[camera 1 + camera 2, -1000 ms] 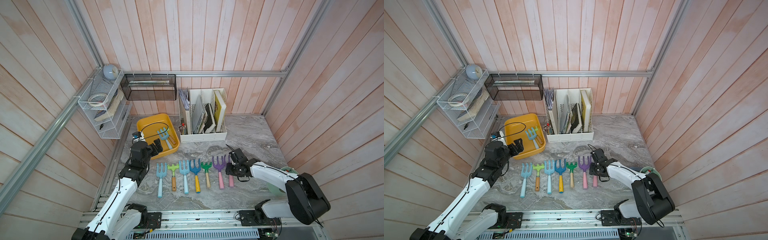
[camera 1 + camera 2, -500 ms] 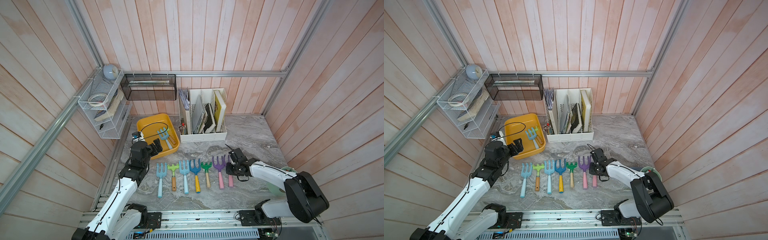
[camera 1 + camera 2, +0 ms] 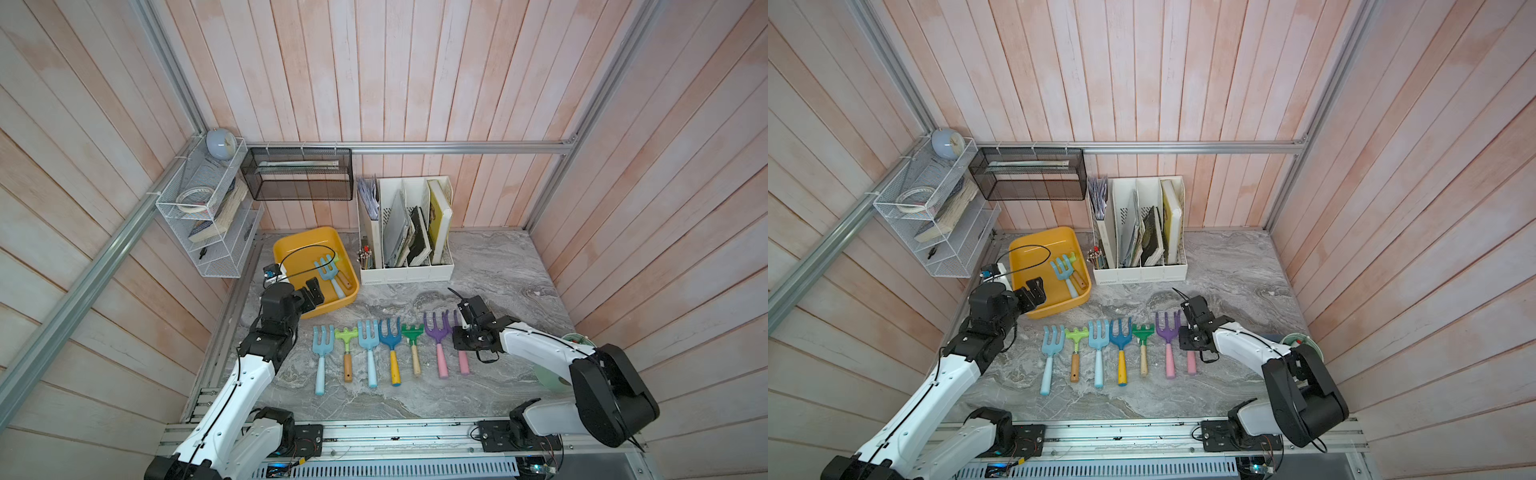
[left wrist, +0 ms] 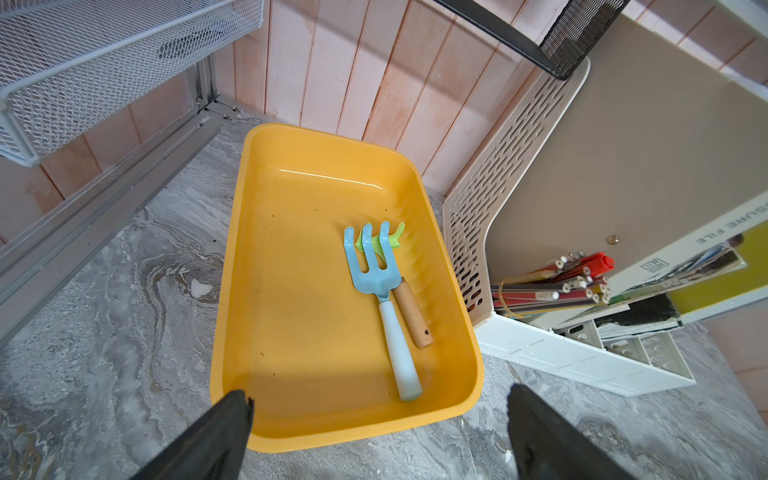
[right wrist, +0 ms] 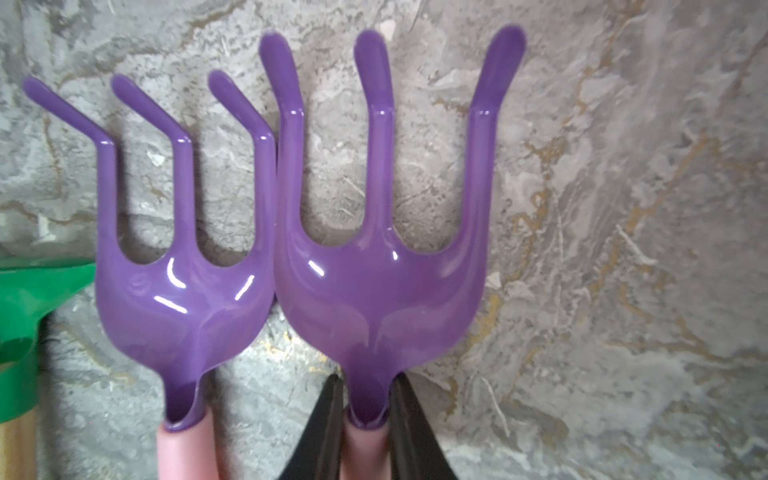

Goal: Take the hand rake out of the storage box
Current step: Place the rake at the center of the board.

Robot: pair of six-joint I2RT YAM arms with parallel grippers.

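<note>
The yellow storage box (image 3: 308, 233) (image 3: 1043, 237) (image 4: 291, 291) stands at the back left. In it lies a light-blue hand rake (image 3: 328, 268) (image 3: 1063, 270) (image 4: 374, 270) with a pale handle, on top of a light-green rake with a wooden handle (image 4: 411, 311). My left gripper (image 3: 313, 291) (image 3: 1034, 293) (image 4: 376, 399) hovers open over the box's near rim, holding nothing. My right gripper (image 3: 462, 338) (image 3: 1185, 338) (image 5: 365, 399) is shut on the neck of a purple rake (image 5: 374, 291) with a pink handle (image 3: 463, 361), at the right end of a row on the table.
Several more rakes (image 3: 390, 345) lie side by side on the marble table. A white file organizer (image 3: 407, 272) and a pencil bundle (image 3: 365, 257) stand right of the box. A black mesh basket (image 3: 297, 174) and a wire shelf (image 3: 208, 216) hang on the walls.
The right gripper's jaws have closed onto the purple rake's neck. The left arm has stayed in place, open, at the box.
</note>
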